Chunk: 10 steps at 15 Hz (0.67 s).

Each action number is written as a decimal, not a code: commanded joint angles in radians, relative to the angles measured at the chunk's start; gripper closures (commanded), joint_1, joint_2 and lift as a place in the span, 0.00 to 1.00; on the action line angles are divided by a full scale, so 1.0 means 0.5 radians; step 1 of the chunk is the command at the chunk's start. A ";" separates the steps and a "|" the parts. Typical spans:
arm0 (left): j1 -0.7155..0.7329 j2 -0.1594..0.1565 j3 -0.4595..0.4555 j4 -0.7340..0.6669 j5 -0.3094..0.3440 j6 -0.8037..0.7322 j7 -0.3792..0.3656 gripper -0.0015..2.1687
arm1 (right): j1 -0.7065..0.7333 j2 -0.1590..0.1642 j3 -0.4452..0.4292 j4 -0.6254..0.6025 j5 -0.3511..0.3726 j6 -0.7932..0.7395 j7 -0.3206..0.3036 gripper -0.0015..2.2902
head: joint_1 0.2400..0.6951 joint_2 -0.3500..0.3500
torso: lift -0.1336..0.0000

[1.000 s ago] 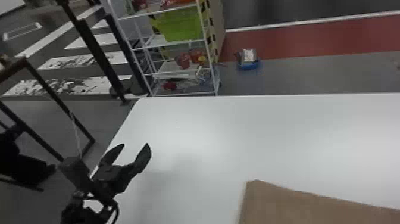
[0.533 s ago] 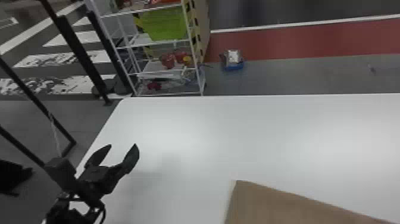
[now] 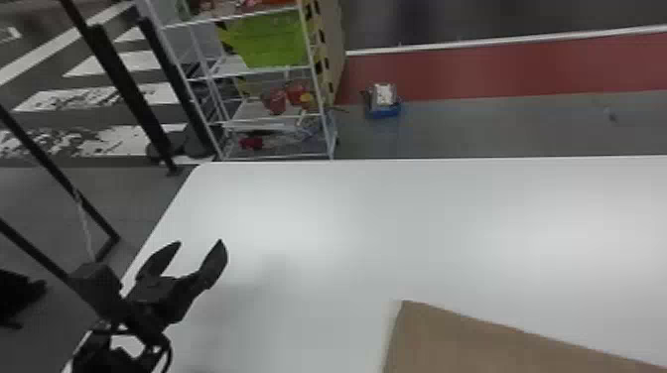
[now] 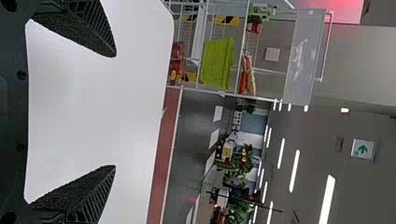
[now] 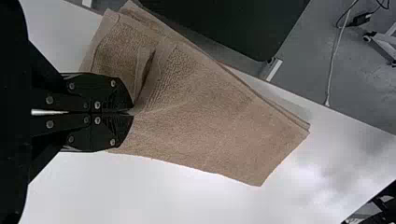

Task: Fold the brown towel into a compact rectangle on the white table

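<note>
Head view: left end effector [image 3: 200, 243] gapes; right wrist view: right end effector [image 5: 130, 112] pinches nubbly brown towel [image 5: 212, 119].

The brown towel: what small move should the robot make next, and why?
I'd guess the right gripper should lift and straighten its pinched part of the brown cloth towel: its flat black fingers are closed on the cloth, creases spread from their tips, and a raised fold beside them gapes instead of lying flat.
</note>
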 commanded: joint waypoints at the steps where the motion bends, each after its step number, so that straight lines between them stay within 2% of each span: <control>1: -0.003 -0.008 -0.011 0.013 -0.005 -0.006 0.000 0.01 | -0.061 -0.003 0.101 0.158 0.125 -0.034 0.010 0.67 | 1.00 0.83 | 0.08; 3: -0.003 -0.008 -0.011 0.013 -0.005 -0.006 -0.003 0.01 | -0.111 0.000 0.199 0.180 0.183 -0.028 0.010 0.67 | 1.00 0.81 | 0.08; 6: 0.000 -0.008 0.001 0.007 -0.005 -0.006 0.000 0.01 | -0.129 0.013 0.199 0.078 0.122 -0.028 0.010 0.67 | 1.00 0.84 | 0.08; 7: 0.000 -0.008 0.004 0.007 -0.005 -0.006 0.000 0.01 | -0.089 0.019 0.107 -0.007 0.036 -0.028 0.010 0.67 | 1.00 0.85 | 0.08; 9: 0.000 -0.008 0.010 0.007 -0.005 -0.012 0.000 0.01 | 0.058 0.034 -0.196 -0.173 -0.200 -0.083 0.010 0.67 | 1.00 0.87 | 0.08; 10: 0.000 -0.008 0.010 0.013 -0.005 -0.006 0.000 0.01 | 0.095 0.034 -0.273 -0.158 -0.246 -0.120 0.010 0.67 | 1.00 0.86 | 0.08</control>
